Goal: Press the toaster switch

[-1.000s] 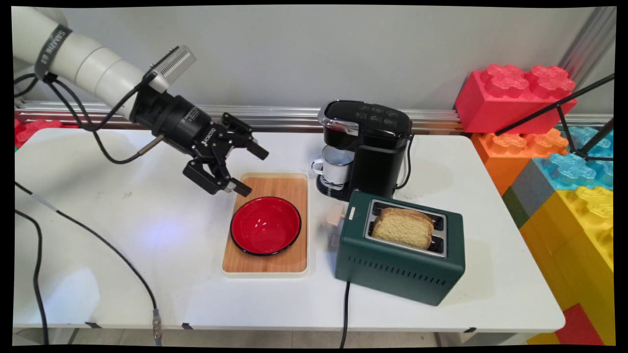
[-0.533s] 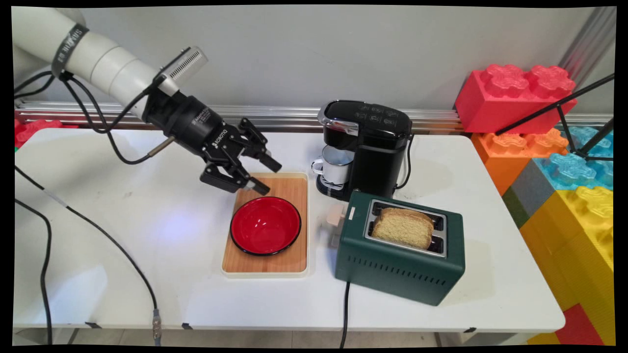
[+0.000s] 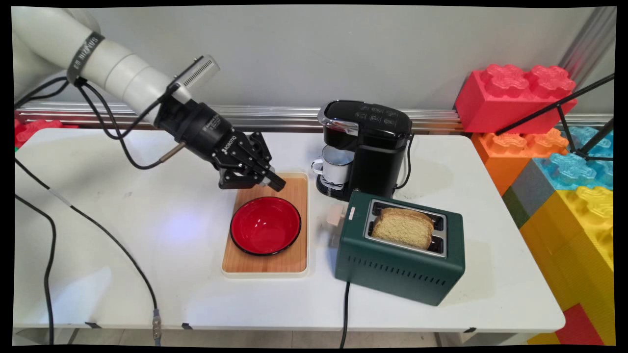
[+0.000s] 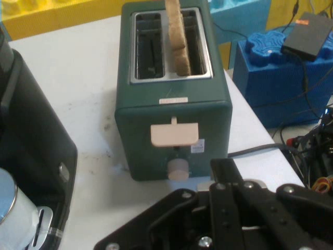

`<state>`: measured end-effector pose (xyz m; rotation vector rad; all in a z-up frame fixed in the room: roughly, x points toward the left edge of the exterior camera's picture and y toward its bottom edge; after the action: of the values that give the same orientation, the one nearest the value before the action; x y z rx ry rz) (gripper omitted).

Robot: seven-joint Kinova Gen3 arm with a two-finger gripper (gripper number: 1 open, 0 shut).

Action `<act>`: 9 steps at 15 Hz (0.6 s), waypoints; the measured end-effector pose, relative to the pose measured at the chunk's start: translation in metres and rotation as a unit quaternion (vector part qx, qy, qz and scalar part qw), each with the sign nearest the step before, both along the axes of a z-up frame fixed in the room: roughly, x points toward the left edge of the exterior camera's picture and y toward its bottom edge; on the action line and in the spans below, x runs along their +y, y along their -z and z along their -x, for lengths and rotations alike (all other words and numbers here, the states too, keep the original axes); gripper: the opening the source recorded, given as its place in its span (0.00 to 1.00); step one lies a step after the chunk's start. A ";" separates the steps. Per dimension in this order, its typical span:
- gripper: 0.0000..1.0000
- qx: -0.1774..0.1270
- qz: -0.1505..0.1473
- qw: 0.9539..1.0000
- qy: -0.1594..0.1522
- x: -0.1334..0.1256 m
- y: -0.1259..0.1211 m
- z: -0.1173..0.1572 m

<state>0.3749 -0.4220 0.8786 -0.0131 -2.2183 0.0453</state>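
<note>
From the main view, I am seeing the end effector (image 3: 272,180) hanging over the far left corner of the wooden board (image 3: 267,223), its fingers drawn together on nothing. The red bowl (image 3: 265,225) is sitting on that board, just at the end effector's 6 o'clock. The green toaster (image 3: 400,252) is standing at the board's 3 o'clock with a slice of bread (image 3: 403,227) rising from its slot. The black coffee maker (image 3: 365,147) is sitting at the toaster's 11 o'clock on the white worktop (image 3: 147,235), holding a white mug (image 3: 335,167).

From the hand view, I am looking straight at the toaster (image 4: 174,94), lever and knob facing me, the bread (image 4: 178,36) standing in the right slot. The coffee maker (image 4: 31,146) is filling the 9 o'clock edge.
</note>
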 end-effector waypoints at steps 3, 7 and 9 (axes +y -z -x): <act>0.00 0.001 -0.005 1.000 -0.009 -0.003 0.009 0.005; 0.00 0.009 -0.009 1.000 -0.015 -0.008 0.023 0.017; 0.00 0.013 -0.010 1.000 -0.016 -0.010 0.027 0.023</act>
<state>0.3520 -0.4317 0.8511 0.0348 -2.1921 0.0406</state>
